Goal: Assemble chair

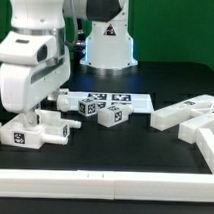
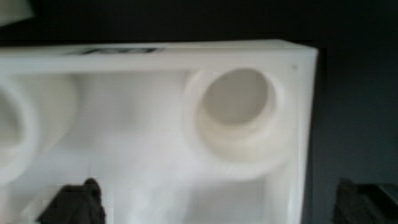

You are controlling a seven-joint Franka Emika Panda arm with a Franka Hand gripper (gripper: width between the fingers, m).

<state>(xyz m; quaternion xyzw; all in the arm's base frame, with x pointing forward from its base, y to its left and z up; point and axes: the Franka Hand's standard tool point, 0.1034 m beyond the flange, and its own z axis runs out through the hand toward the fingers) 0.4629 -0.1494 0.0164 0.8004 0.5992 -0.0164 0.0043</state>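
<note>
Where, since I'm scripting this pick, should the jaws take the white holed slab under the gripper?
Probably from above, across one side wall of the slab: its broad holed face points up at the gripper, whose jaws hang open, one outside an edge.

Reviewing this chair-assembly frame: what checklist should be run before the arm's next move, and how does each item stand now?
1. Gripper lined up over a part: ok. The holed slab fills the wrist view.
2. Jaws apart: ok. The dark fingertips stand wide.
3. Slab actually gripped: not yet. A gap shows beside one fingertip.
4. Nearest tagged block apart from the slab: ok in the exterior view. It lies by the marker board.
5. Loose parts on the exterior view's right within reach: cannot tell.
</note>
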